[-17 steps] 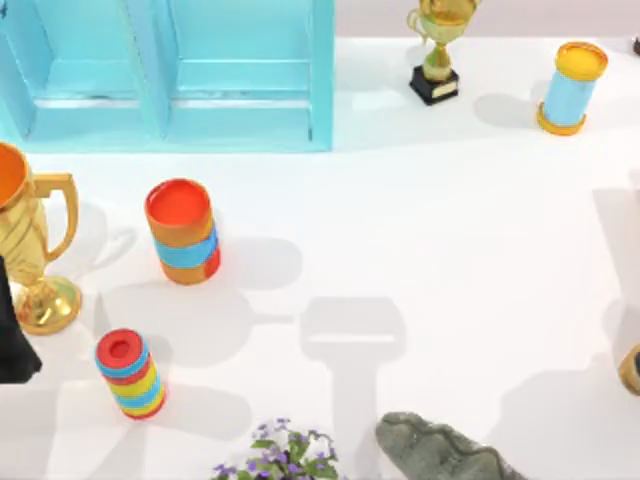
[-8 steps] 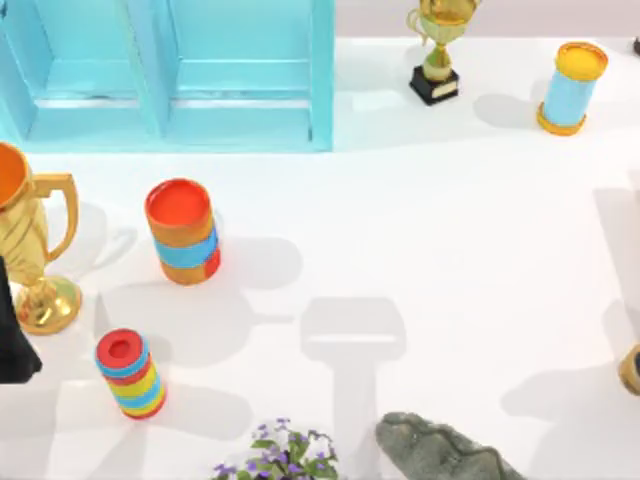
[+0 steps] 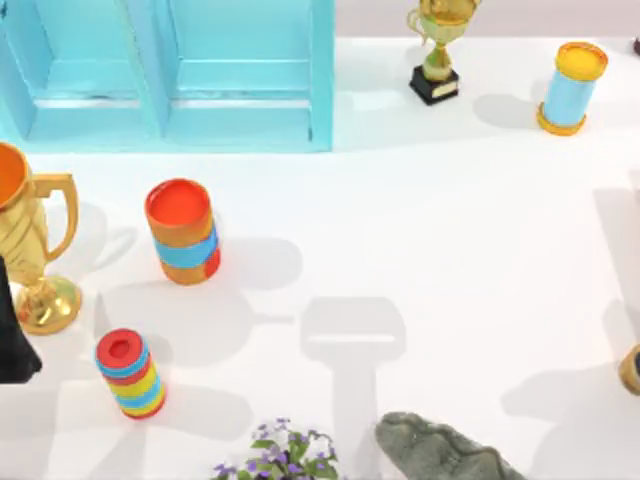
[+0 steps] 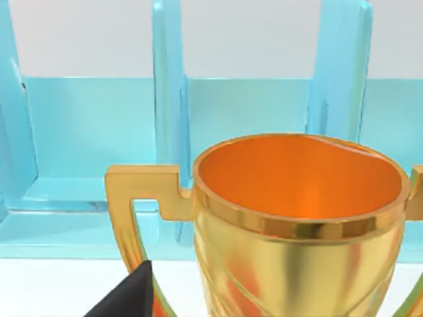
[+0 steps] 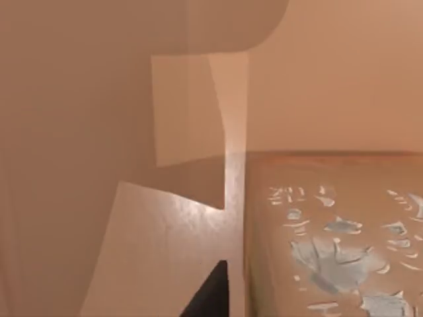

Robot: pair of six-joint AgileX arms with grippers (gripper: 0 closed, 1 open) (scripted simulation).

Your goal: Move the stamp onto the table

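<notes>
Right up against the right wrist camera there's tan wood with a patchy pale-blue mark, which I'm reading as the stamp [image 5: 317, 231]. A dark bit of the right gripper [image 5: 213, 294] pokes in beside it, touching or nearly so. I honestly can't tell whether it's clamped on the wood or loose.

From above, near the front edge, there's a grey rock [image 3: 430, 450] and some purple flowers [image 3: 280, 450]. Just past them a stamp-shaped shadow [image 3: 352, 335] falls on the white table [image 3: 450, 220]. My guess is the stamp is hanging somewhere out of the top view, not set down.

The left arm [image 3: 12, 340] sits parked at the table's left edge by the big gold trophy [image 3: 25, 250]; I can't tell its grip either. The blue shelf unit [image 3: 180, 70] is at the back.

So the lowering and letting go look to be what's left.
</notes>
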